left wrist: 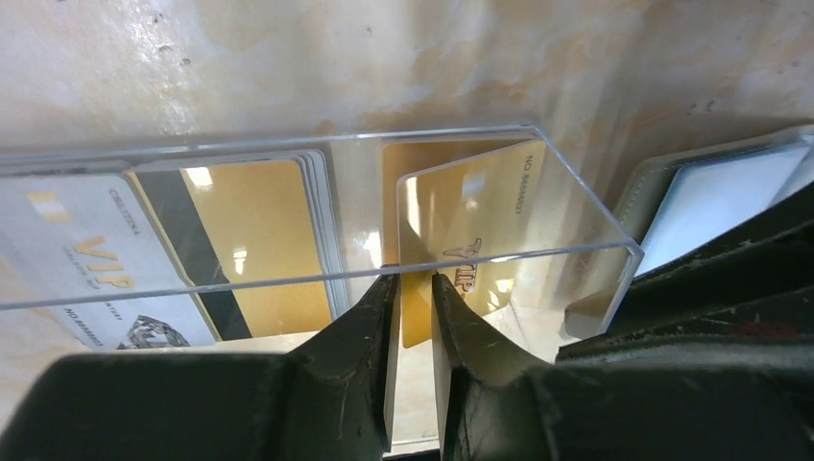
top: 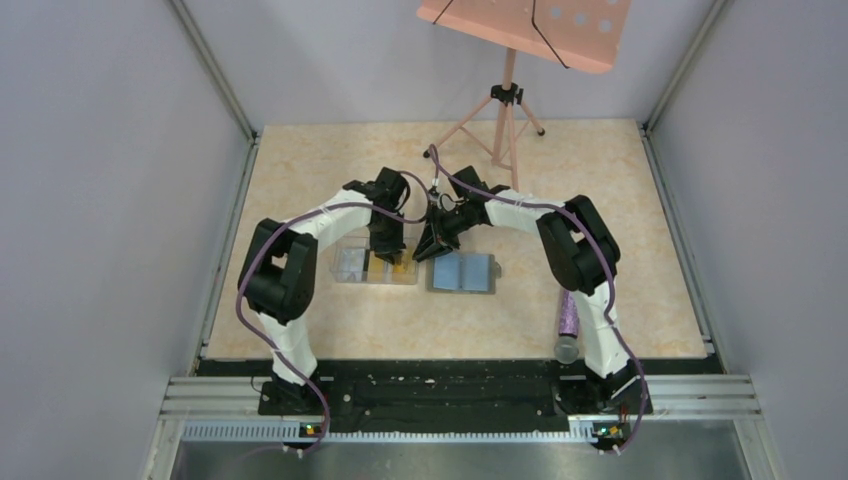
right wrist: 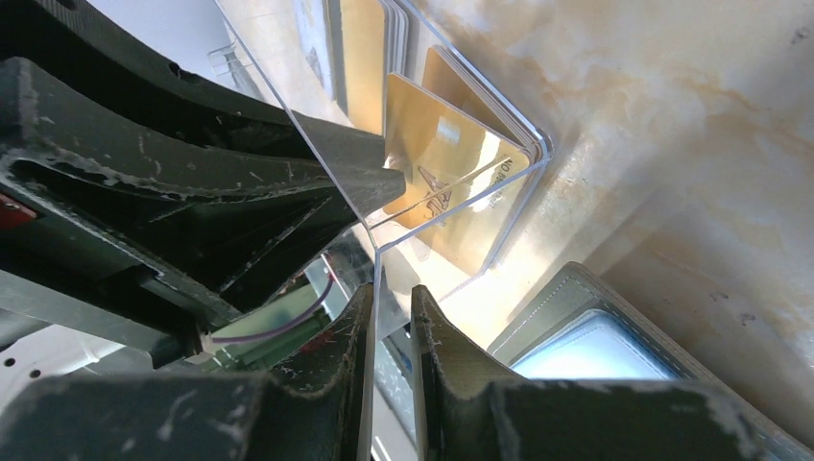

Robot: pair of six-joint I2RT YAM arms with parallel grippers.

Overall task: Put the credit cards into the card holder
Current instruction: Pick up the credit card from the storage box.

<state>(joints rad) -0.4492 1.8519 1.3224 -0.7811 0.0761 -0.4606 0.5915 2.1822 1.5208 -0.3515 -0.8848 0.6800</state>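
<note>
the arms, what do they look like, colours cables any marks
The left arm and right arm match: white links, bulky black joint housings, black bases. A thin purple cable runs loosely along each. The jaws are dark wedge-shaped plastic, scuffed with pale scratches.

Looking down from high behind over the whole counter (top: 600, 190); from each wrist, close in, sharing the clear plastic box (left wrist: 587, 206).

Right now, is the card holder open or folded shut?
Open. The card holder lies spread flat, both inner halves facing up, beside the clear box.
</note>
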